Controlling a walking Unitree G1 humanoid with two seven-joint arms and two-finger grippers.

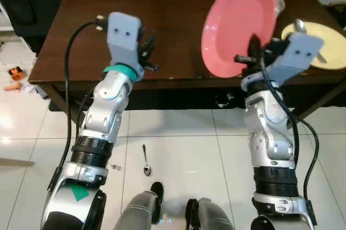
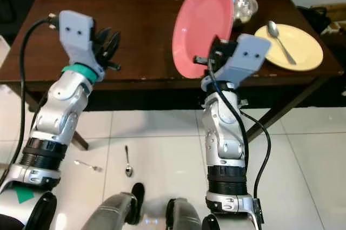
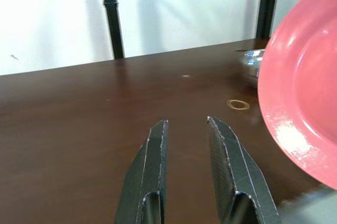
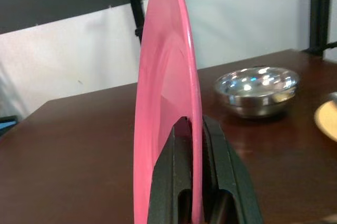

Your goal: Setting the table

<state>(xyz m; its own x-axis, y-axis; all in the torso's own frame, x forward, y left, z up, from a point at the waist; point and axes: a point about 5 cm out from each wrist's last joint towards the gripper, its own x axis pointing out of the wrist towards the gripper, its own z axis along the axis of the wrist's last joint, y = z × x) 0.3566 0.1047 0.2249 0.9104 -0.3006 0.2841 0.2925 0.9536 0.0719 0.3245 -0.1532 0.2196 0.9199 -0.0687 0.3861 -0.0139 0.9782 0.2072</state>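
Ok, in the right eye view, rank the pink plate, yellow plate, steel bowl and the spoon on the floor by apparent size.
1. pink plate, held on edge in the right gripper; it sits nearer the camera, so partly inflated.
2. yellow plate.
3. steel bowl, partly hidden behind the pink plate.
4. spoon on the floor.

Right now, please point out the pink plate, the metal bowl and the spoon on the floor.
pink plate (image 2: 201,22), right eye view, middle of its face
metal bowl (image 4: 258,88), right wrist view, inside
spoon (image 1: 146,161), left eye view, handle
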